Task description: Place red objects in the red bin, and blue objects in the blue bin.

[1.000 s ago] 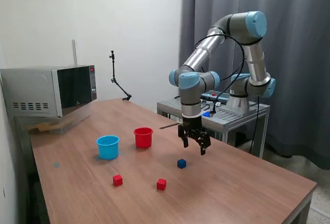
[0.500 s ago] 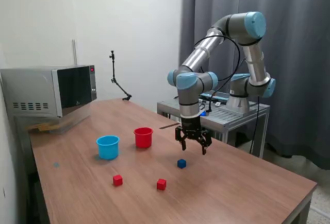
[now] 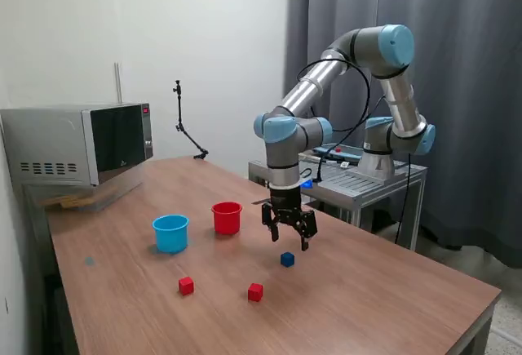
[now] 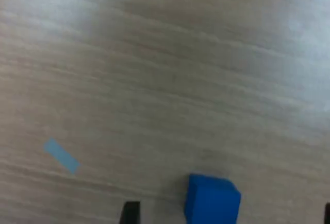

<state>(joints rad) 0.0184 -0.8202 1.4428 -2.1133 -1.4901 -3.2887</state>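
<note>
One dark blue cube lies on the wooden table; it also shows in the wrist view. My gripper hangs open and empty just above and slightly behind it. Two fingertips show at the wrist view's edge, either side of the cube. Two red cubes lie nearer the table's front. The red bin and the light blue bin stand upright to the exterior view's left of the gripper. A second blue cube is not visible.
A microwave sits at the table's far left corner in the exterior view. A thin black stand rises at the back edge. A metal cart stands behind the table. A pale blue tape strip is stuck on the wood.
The gripper has moved toward the exterior view's left, from the right of the blue cube to just above it. The cubes and bins have not moved.
</note>
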